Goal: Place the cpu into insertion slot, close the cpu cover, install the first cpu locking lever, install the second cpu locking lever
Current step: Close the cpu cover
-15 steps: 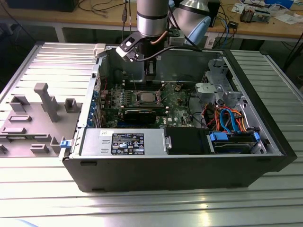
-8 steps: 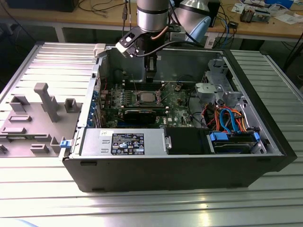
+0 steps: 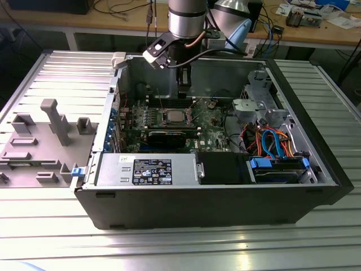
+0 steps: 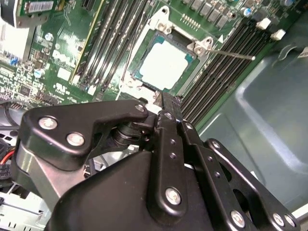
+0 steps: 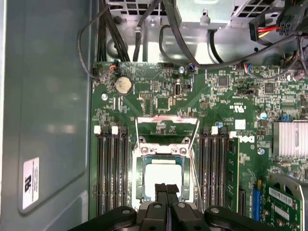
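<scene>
The cpu lies flat in the insertion slot on the green motherboard, its silver top up; it also shows in the second wrist view as the cpu. The cpu cover stands raised at one side of the slot, with board visible through its window. Thin wire levers run along the slot's sides, and one lever sticks out over the memory slots. My gripper is shut with nothing in it, its tips just above the chip's edge. In the exterior view the gripper hangs inside the case over the slot.
Black memory slots flank the socket on both sides. The open case holds a power supply at the front and a drive cage with coloured cables on the exterior view's right. A grey fixture lies on the table at its left.
</scene>
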Robot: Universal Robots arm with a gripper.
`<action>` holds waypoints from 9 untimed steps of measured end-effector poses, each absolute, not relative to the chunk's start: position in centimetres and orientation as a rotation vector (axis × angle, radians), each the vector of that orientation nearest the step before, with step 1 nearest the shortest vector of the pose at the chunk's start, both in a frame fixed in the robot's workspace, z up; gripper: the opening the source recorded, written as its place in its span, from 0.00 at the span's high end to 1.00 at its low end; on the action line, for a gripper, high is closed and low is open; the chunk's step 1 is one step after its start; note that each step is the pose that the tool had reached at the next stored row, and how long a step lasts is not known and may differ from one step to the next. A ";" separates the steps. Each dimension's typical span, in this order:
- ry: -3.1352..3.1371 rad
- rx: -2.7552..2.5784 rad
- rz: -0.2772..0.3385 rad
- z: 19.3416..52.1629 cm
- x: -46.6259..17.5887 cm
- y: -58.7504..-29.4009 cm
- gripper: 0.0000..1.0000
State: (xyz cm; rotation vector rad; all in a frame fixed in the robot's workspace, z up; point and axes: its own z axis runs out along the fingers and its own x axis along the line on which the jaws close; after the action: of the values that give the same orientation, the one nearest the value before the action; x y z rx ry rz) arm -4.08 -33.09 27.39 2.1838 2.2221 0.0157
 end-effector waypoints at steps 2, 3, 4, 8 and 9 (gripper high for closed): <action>2.222 2.184 0.016 27.4 -3.8 -33.1 0.89; 2.222 2.184 0.016 27.4 -3.7 -33.1 0.89; 2.222 2.184 0.016 27.4 -3.7 -33.1 0.89; 2.222 2.184 0.016 27.4 -3.6 -33.1 0.89; 2.222 2.184 0.016 27.4 -3.4 -33.1 0.89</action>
State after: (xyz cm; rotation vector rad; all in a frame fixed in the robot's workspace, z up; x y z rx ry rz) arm -3.43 -33.09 27.39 2.1837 2.2221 0.0157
